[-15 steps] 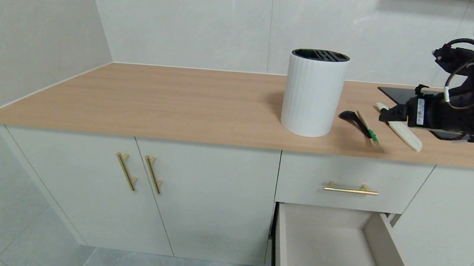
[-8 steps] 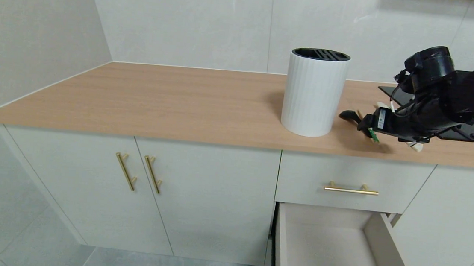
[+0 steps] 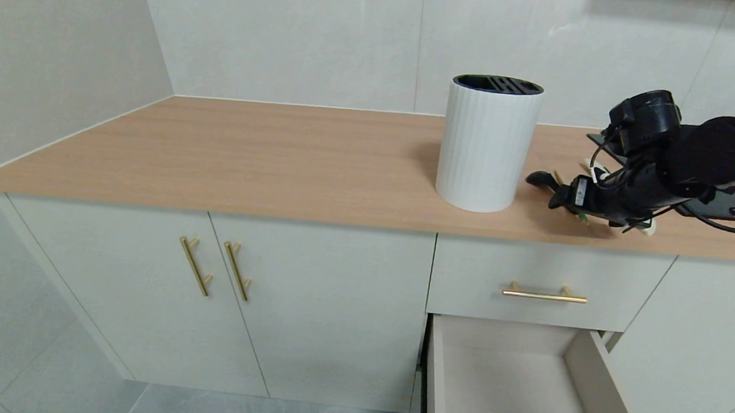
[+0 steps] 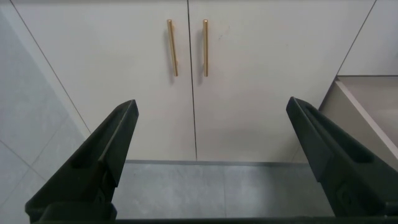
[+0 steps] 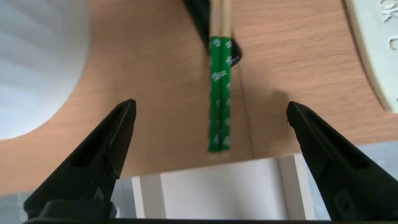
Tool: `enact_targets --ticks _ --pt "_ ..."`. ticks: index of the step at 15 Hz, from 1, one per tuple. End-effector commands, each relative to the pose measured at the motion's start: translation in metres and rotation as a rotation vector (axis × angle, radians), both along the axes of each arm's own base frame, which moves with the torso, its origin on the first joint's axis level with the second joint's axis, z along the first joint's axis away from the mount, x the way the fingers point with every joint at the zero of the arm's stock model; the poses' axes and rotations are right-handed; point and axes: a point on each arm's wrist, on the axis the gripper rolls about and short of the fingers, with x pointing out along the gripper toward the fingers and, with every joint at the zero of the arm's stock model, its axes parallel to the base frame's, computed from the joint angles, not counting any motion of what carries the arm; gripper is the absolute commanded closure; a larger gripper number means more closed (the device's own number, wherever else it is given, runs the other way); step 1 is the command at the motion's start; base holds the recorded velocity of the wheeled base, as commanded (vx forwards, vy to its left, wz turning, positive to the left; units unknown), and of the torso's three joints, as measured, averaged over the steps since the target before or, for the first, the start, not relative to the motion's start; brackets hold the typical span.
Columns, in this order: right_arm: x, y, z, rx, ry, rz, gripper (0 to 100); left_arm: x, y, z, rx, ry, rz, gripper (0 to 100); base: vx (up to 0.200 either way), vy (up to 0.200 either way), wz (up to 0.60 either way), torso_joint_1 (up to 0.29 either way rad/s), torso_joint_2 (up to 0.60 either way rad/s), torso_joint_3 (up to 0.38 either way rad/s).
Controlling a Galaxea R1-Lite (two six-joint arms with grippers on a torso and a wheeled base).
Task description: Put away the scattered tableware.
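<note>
Right pincer [image 5: 210, 124]: jaws wide apart, holding nothing, low over the table [image 3: 245, 156] near its front edge. The chopsticks [image 5: 221, 93] lie between the two fingers as a close pair, their green-wrapped ends nearest the pincer and pointing toward the table edge. Their far ends run over the handle of a black spoon [image 5: 199, 18], which is touching them. The white ribbed holder [image 3: 487, 144] stands just beside one finger. A pale flat paddle [image 5: 373, 50] lies just outside the other finger. The open drawer [image 3: 581, 385] sits below and forward of the pincer. I cannot tell whether the fingertips touch the table. Left pincer [image 4: 211, 115]: also fully open and empty, facing the cabinet doors [image 4: 186, 74], well apart from the tableware. Judged step: closing on the chopsticks. Risks:
1. The sticks are thin and flat on the table, so the fingers may close above them, or catch one and leave the other.
2. The green ends are near the edge, so a sideways push during closing could slide the pair off onto the floor or into the drawer uncontrolled.
3. The spoon touches the sticks and may be dragged or flipped on the lift.
4. The holder-side finger has little clearance and could bump the holder.
</note>
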Motion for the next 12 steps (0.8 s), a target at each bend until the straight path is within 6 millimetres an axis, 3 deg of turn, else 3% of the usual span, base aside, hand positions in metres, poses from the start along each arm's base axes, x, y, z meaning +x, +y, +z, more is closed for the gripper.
enact_targets --ticks 1,4,5,10,12 --pt "0.002 -0.001 -0.002 -0.002 0.006 -0.001 0 0.0 0.0 0.0 0.0 0.001 0.0 0 0.0 0.0 0.0 0.0 0.0 0.0" --pt "0.004 0.0 -0.007 -0.005 0.02 -0.001 0 0.0 0.0 0.0 0.0 0.001 0.0 0 0.0 0.0 0.0 0.0 0.0 0.0" --pt "0.004 0.0 -0.007 -0.003 0.016 -0.002 100 0.0 0.0 0.0 0.0 0.001 0.0 0 0.0 0.0 0.0 0.0 0.0 0.0" --pt "-0.001 -0.001 0.001 0.001 -0.001 -0.005 100 0.0 0.0 0.0 0.0 0.001 0.0 0 0.0 0.0 0.0 0.0 0.0 0.0" --pt "-0.015 -0.004 0.019 0.011 -0.037 -0.007 100 0.0 0.0 0.0 0.0 0.001 0.0 0 0.0 0.0 0.0 0.0 0.0 0.0"
